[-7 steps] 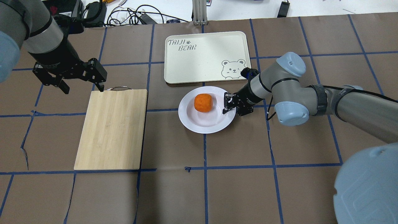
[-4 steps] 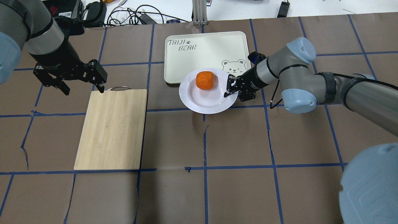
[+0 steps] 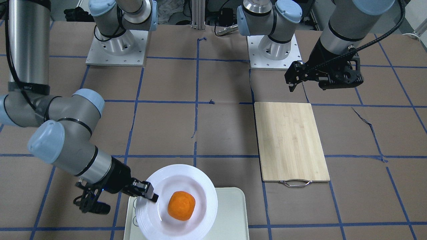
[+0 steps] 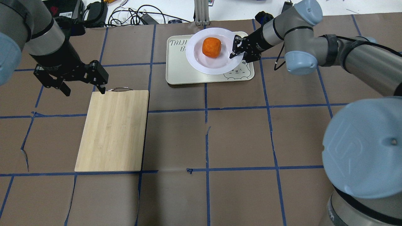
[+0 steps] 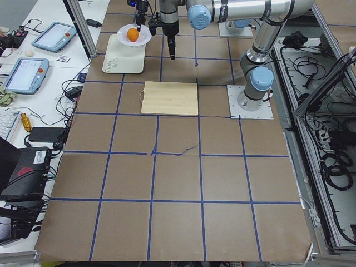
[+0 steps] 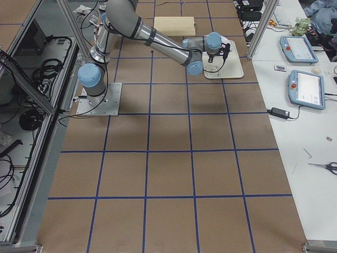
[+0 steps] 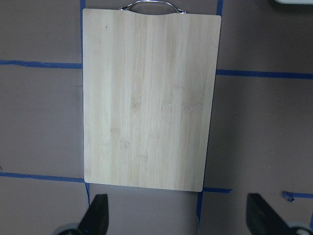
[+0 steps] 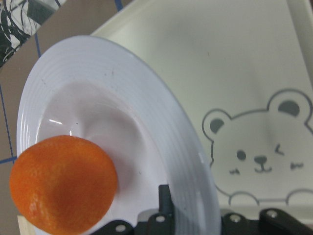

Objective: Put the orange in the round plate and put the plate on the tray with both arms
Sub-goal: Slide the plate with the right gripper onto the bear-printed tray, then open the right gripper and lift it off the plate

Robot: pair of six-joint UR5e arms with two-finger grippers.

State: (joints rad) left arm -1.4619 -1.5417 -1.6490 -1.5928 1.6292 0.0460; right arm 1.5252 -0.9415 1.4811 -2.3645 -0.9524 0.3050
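While the right gripper [image 4: 235,47] is clamped on the right-hand rim of the glossy white round plate with the ridged rim [image 4: 201,61], one black finger lies over the top of the rim and the other sits beneath it, as the right wrist camera shows close up [image 8: 165,197]. From across the table, the same gripper [image 3: 151,195] bites the plate [image 3: 200,186] at its edge, with the arm stretched low behind it.

The small bright-orange fruit with dimpled skin [image 4: 211,47] sits in the plate's sunken centre, just beside the pinching fingers but apart from them [image 8: 63,183]. It is far smaller than the plate.

The plate is over the pale cream-green rectangular tray with rounded corners [image 4: 182,72], towards its far right part. It covers some of the lettering and the ears of the grey bear drawing, and it juts past the tray's far edge. It hangs above the tray.

The left gripper [image 4: 84,86] hangs wide open and empty, above the table near the light bamboo cutting board [image 4: 113,131], touching nothing
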